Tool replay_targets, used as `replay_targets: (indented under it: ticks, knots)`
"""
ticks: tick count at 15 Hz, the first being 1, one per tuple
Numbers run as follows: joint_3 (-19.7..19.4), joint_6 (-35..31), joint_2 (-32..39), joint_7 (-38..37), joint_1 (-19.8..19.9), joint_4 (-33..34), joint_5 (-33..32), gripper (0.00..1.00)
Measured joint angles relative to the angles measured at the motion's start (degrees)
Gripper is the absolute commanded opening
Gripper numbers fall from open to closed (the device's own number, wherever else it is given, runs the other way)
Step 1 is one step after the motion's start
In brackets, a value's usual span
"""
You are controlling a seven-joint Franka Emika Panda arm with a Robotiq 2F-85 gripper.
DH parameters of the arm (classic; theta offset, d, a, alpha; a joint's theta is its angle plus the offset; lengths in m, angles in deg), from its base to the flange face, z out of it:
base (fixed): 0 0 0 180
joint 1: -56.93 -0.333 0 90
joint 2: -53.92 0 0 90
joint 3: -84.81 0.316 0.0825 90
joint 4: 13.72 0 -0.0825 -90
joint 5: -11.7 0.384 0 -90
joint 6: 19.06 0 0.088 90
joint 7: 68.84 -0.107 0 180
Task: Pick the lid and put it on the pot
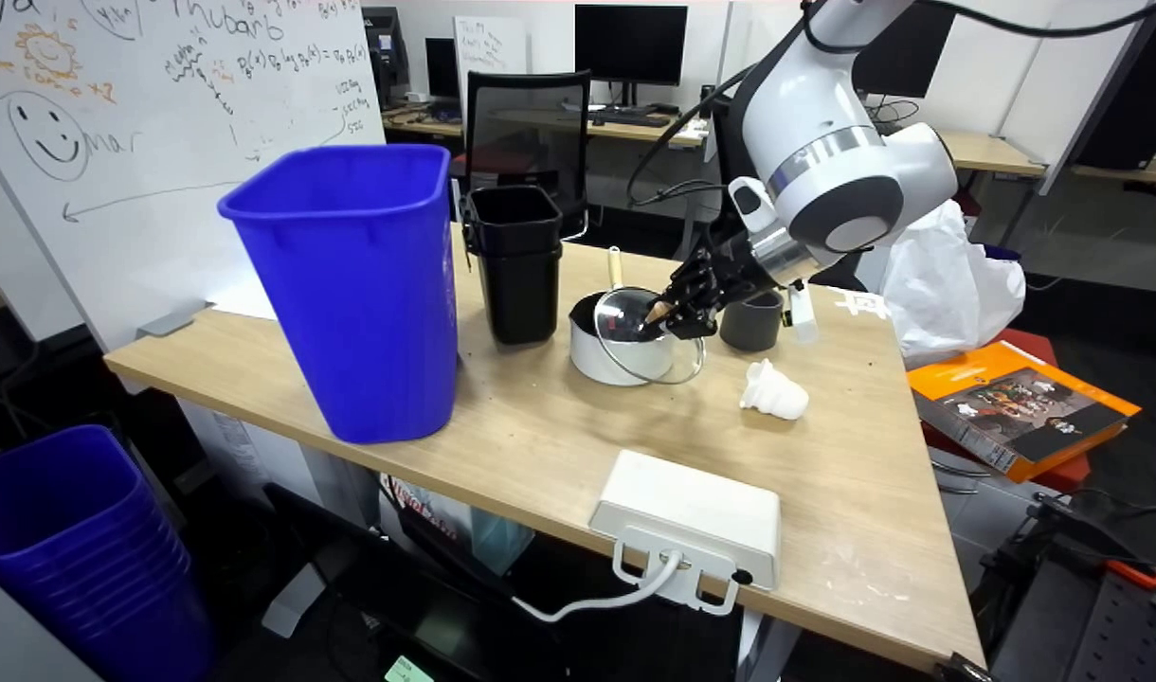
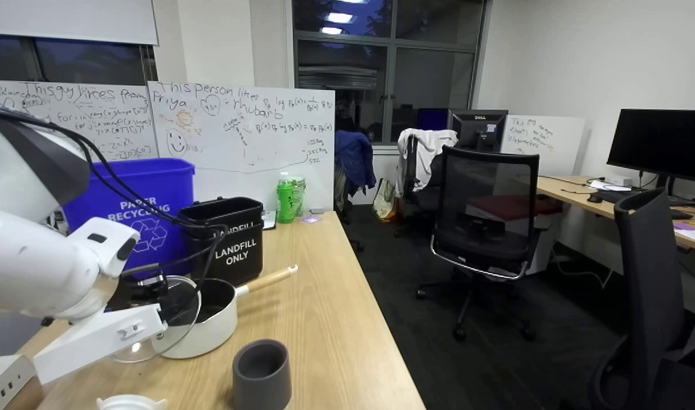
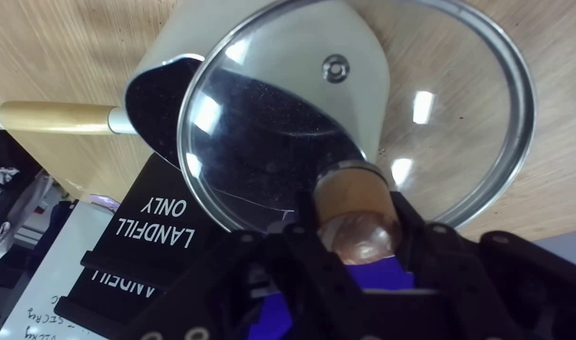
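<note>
The lid (image 1: 621,320) is clear glass with a metal rim and a wooden knob. My gripper (image 1: 665,314) is shut on the knob, with one finger on each side of it in the wrist view (image 3: 356,203). The lid (image 3: 439,156) is tilted steeply and held over the side of the pot. The white pot (image 1: 605,358) stands upright on the table with a dark inside and a light wooden handle. Its wall shows through the glass in the wrist view (image 3: 311,42). In an exterior view the lid (image 2: 185,296) overlaps the pot (image 2: 219,327); whether they touch I cannot tell.
A black landfill bin (image 1: 521,284) stands close behind the pot, with a tall blue bin (image 1: 370,303) beside it. A dark grey cup (image 1: 754,324) and a white cup-like piece (image 1: 774,390) lie near the gripper. A white box (image 1: 689,516) sits at the table edge.
</note>
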Motion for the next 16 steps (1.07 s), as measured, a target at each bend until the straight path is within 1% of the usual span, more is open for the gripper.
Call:
replay_targets:
  ticks: [1,2,4,6,7,13,16]
  knots:
    - [0.0,0.0,0.0,0.0,0.0,0.0,0.0,0.16]
    - [1.44,-0.92,-0.26,0.0,1.17,0.13,-0.52,0.16]
    - [6.71,-3.53,-0.94,-0.03,5.77,1.11,-3.43,0.16]
    - [12.18,-5.68,-1.38,-0.9,11.08,3.06,-7.7,0.16]
    - [13.21,-5.54,-1.15,-1.98,12.32,3.96,-9.84,0.16]
    - [12.95,-5.33,1.75,-8.06,12.44,8.47,-19.83,0.16]
    - [12.8,-5.25,2.32,-9.89,12.45,9.42,-23.21,0.16]
